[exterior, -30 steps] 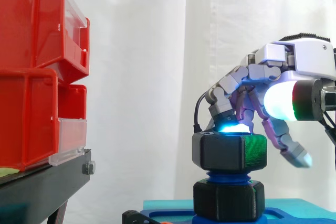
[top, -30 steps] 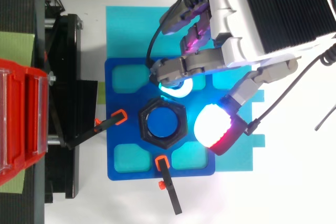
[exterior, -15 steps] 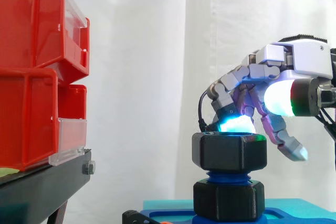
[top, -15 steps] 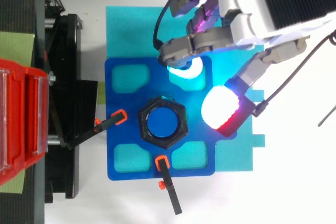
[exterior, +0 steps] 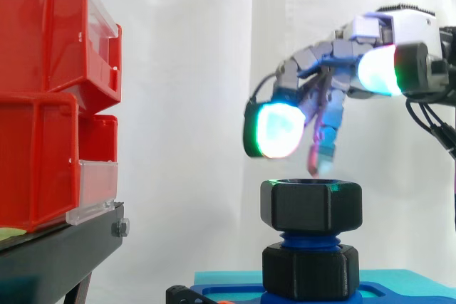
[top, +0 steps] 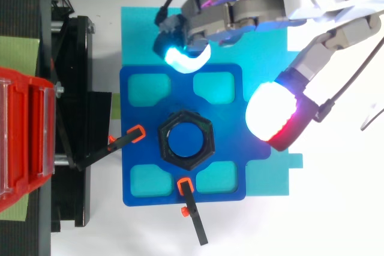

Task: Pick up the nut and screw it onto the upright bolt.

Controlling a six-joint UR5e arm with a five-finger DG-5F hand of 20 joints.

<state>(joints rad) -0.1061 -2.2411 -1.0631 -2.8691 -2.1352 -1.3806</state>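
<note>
Two black nuts on the blue bolt point(top: 185, 141); robot hand point(exterior: 353, 51) higher up, clear, fingers loosely spread, empty

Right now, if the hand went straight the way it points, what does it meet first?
Likely the red bins at the left. The hand points leftward, above the nuts, so it should clear them. Whether its line meets the bins or passes beside them is unclear in depth.

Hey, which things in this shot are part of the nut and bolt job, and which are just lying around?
Part of the job:
- black nuts
- blue upright bolt
- robot hand
- blue fixture plate

Just lying about:
- red bins
- black stand
- teal mat
</note>
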